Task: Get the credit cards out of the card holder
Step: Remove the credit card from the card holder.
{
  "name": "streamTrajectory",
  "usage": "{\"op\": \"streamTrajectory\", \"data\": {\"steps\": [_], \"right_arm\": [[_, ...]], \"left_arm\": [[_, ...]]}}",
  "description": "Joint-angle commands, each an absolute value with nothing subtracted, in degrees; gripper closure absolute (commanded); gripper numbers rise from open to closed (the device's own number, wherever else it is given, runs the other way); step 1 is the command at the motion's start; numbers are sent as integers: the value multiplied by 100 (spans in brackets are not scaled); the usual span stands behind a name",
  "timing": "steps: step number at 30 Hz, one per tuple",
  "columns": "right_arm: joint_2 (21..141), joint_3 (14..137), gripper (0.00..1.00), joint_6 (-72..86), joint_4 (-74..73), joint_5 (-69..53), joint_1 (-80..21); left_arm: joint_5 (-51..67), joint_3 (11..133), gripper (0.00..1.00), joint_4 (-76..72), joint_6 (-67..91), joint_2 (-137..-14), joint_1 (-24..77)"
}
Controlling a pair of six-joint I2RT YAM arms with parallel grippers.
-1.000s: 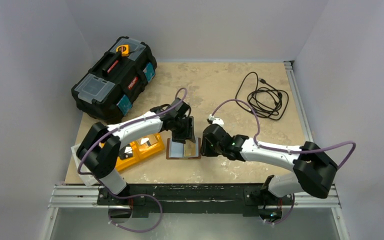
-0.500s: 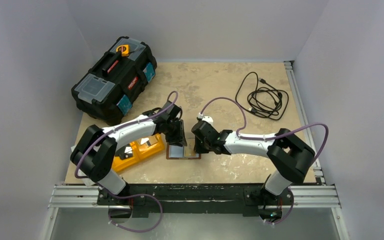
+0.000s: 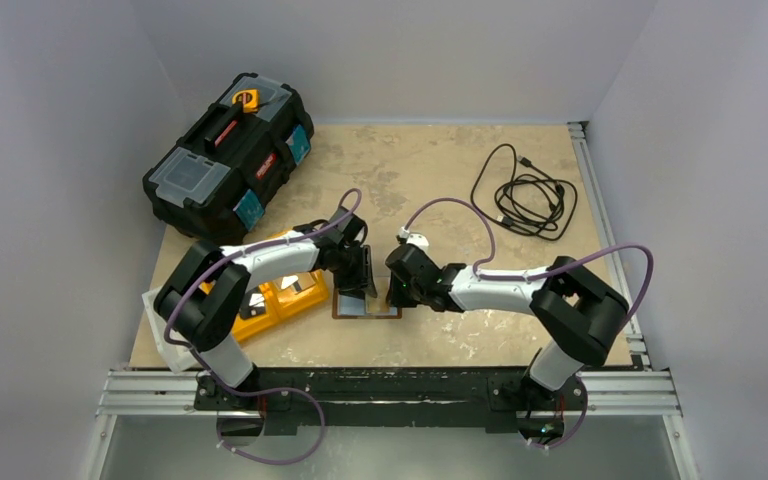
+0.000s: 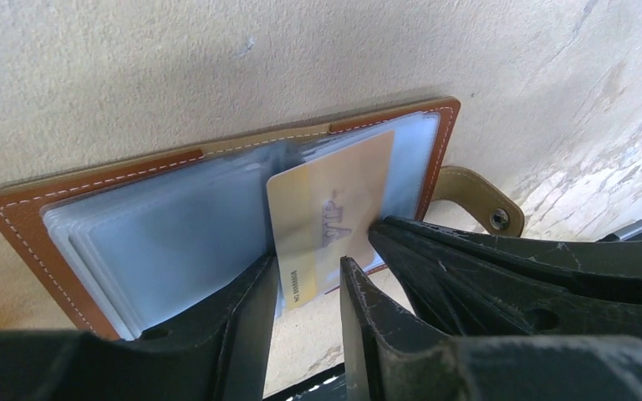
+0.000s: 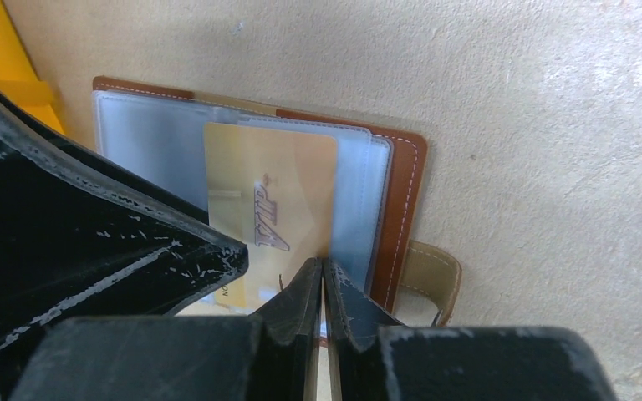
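— Largest first?
— Tan table (image 3: 430, 170), then black toolbox (image 3: 228, 158) at far left, orange tray (image 3: 280, 300) nearer.
— And the card holder (image 4: 134, 225)?
— Lying open on the table between both arms, just right of the tray, with a gold card (image 4: 330, 209) within its edges.
— Left gripper (image 4: 308, 267)?
— Parted by a narrow gap over the card's corner, clamped on nothing.
— Right gripper (image 5: 323, 266)?
— Closed to a sliver at the card's edge; cannot tell whether pinching it.
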State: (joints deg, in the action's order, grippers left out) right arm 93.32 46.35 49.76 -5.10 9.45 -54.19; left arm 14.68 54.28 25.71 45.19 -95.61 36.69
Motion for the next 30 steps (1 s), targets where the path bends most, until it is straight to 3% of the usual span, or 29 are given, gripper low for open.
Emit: {"op": "streamTrajectory", "data": {"steps": [1,8,30], "right_arm": [[9477,4269,95,5053,-592,1040,-5320],[9679,4228,97,5007,-287,688,-5295],[9954,3907,97,5105,363,128,-5117]], "left_arm": [[1367,5361,65,2425,4371,-9681,3621],[1468,5351,64,2276,4413,-9759,3621],[2291,4786,74,1331,5153,-9039,3544]]}}
